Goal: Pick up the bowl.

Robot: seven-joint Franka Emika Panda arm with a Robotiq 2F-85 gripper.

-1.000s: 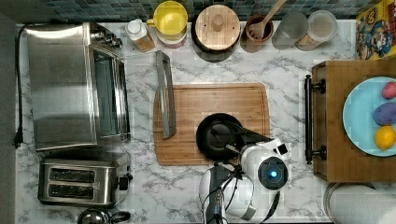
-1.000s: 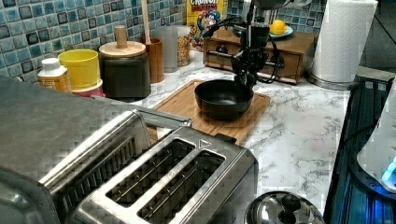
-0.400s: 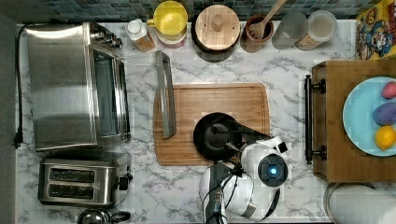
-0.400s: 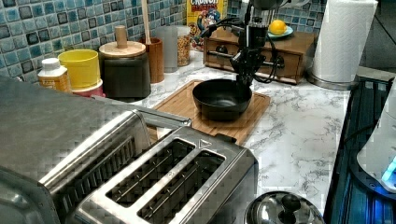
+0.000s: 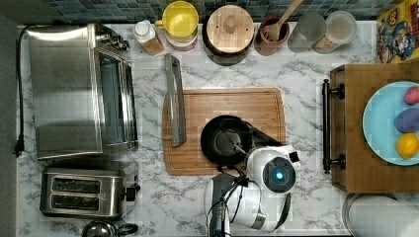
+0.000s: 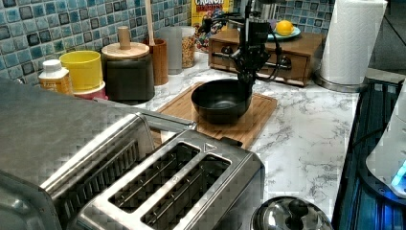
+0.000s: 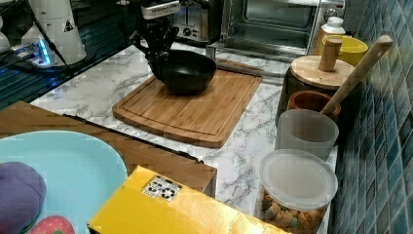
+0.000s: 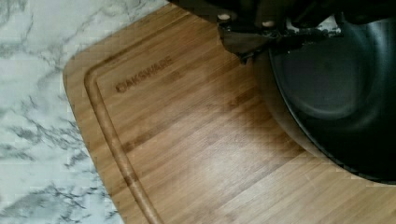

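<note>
Marble tabletop [image 5: 306,59], bamboo cutting board [image 5: 222,101]. Black bowl [image 6: 221,99] tilted, lifted off board; gripper [image 6: 246,75] fingers clamped on its rim.

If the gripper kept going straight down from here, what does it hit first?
Probably the wooden cutting board, right below the gripper. It is already clamped on the black bowl at its rim, and the bowl appears lifted.

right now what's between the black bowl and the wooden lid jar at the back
In the top view, only bare surface: the far strip of the cutting board, then marble counter, between the bowl and the lidded jar.
</note>
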